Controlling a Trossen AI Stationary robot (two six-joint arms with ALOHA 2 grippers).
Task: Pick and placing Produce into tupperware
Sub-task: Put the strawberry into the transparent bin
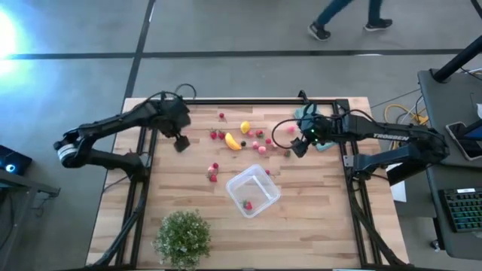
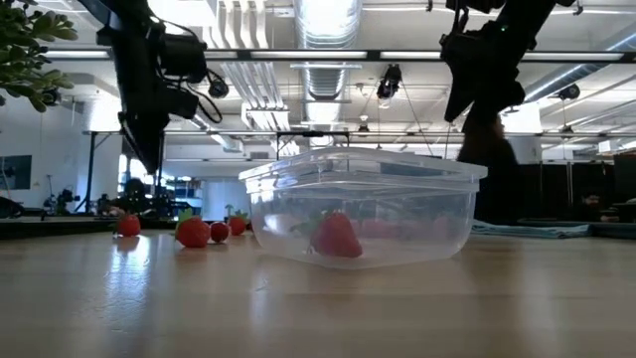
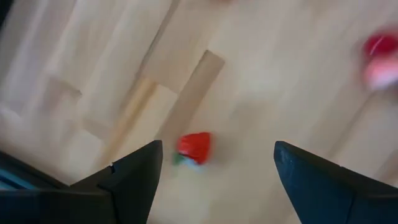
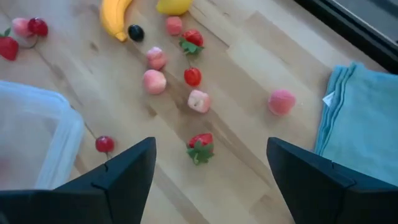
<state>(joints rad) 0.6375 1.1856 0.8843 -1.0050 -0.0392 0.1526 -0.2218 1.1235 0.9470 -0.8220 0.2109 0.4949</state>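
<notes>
Right gripper (image 4: 208,165) spread wide over a red strawberry (image 4: 200,147) beside the folded teal cloth (image 4: 364,118); left gripper (image 3: 214,165) likewise parted above another blurred red berry (image 3: 194,148), holding nothing. Scattered on pale wood planks (image 1: 316,218): curved banana (image 4: 116,17), half-cropped lemon (image 4: 173,6), pink and red pieces. Clear rounded tupperware (image 1: 253,191) mid-table with one red piece (image 1: 247,205) inside, bushy plant (image 1: 183,238) near.

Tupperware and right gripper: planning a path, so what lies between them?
High view: a small dark piece and bare wood lie between the tupperware and the open right gripper.
</notes>
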